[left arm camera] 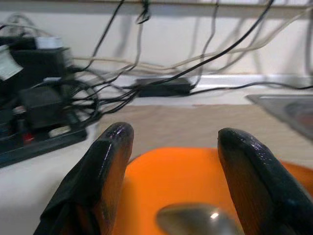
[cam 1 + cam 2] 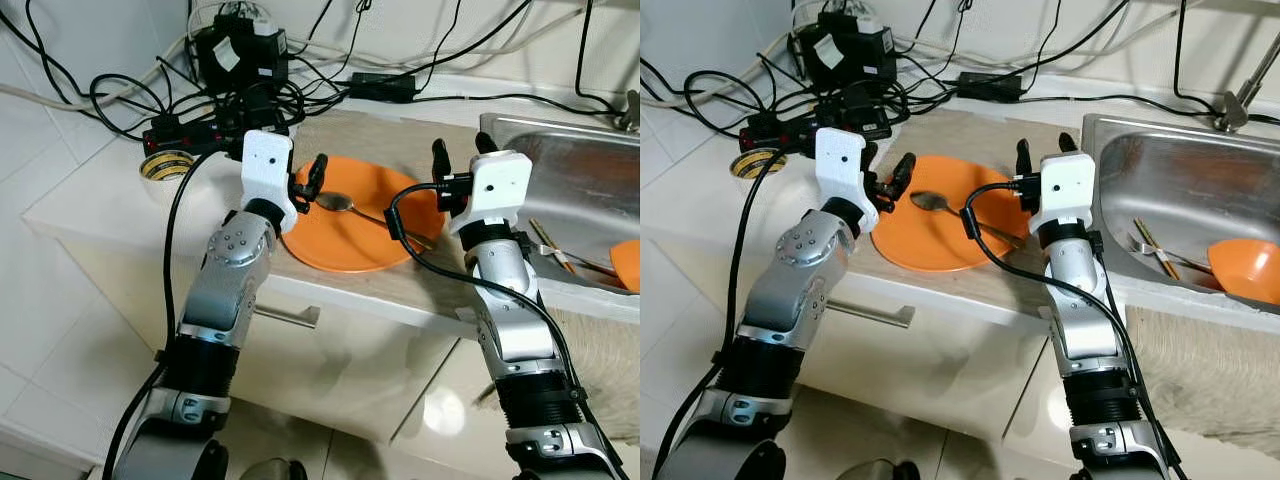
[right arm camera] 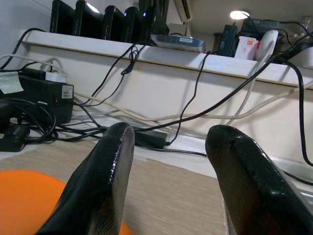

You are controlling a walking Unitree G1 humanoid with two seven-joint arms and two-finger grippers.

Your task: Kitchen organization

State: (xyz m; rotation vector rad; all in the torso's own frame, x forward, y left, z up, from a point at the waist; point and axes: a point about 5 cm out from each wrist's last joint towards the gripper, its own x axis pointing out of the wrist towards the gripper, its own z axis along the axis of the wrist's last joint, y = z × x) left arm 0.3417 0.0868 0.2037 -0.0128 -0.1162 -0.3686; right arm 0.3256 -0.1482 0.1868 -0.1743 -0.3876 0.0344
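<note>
**Desk:** Where are you in the tidy-up? Start with the head cameras.

**Me:** Early, I'd judge. In the left eye view the orange plate (image 2: 355, 225) sits on the table (image 2: 100, 215) near its front edge, with a metal spoon (image 2: 340, 203) lying on it, bowl end toward my left side. Nothing is lifted. My left tool (image 2: 308, 180) hangs at the plate's left rim, fingers apart, close to the spoon's bowl. My right tool (image 2: 458, 150) stands at the plate's right rim, also spread and holding nothing.

**Desk:** And the right eye?

**Me:** Same layout. It also gives me the steel sink (image 2: 1200, 160) to my right, with an orange bowl (image 2: 1245, 268) and what look like chopsticks (image 2: 1155, 245) already in it. I'd guess plate and spoon belong there too; that part is left.

**Desk:** Left wrist?

**Me:** I look between two separated black fingers (image 1: 105, 171) straight at the plate. The spoon's shiny bowl (image 1: 198, 218) lies just below the gap, not touched.

**Desk:** Right wrist?

**Me:** Fingers (image 3: 105, 171) apart again, over the beige table surface. A slice of orange plate rim sits at one corner, cables (image 3: 73, 125) and black boxes behind.

**Desk:** How does the plate look?

**Me:** Flat, round, glossy, bright orange, shallow-rimmed. No food on it that I can see.
</note>
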